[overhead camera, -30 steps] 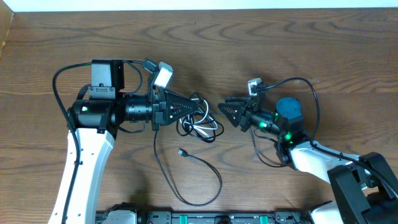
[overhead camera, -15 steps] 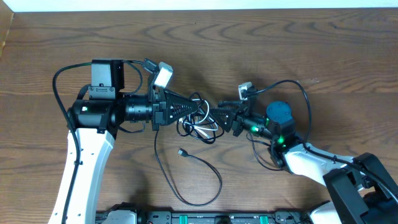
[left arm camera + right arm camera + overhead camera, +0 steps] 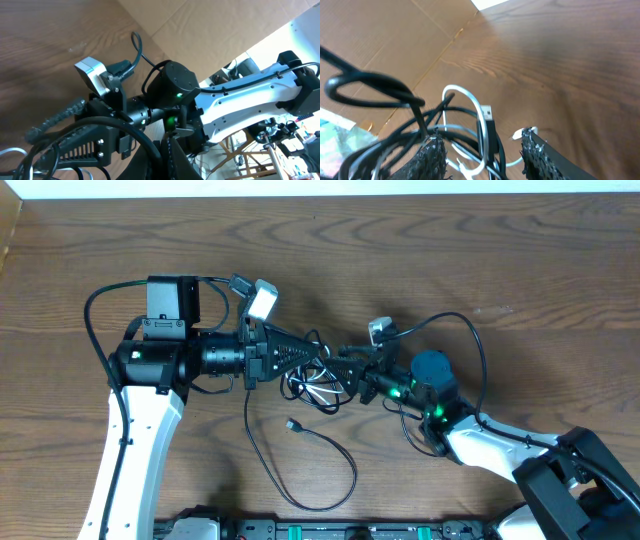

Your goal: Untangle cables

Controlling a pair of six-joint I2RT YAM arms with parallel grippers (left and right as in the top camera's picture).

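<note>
The upper band of the table [image 3: 420, 250] and its far right are bare, so I can pass there. Mid-frame is tight: left fingers [image 3: 295, 352] and right fingers [image 3: 358, 370] crowd the cables [image 3: 318, 385]. The left arm [image 3: 160, 370] blocks the left side, the right arm [image 3: 480, 438] the lower right. A loose cord [image 3: 335, 452] crosses lower centre.

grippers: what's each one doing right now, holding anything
left gripper: shut on the cables
right gripper: open, fingers either side of the cables, not clamped
</note>
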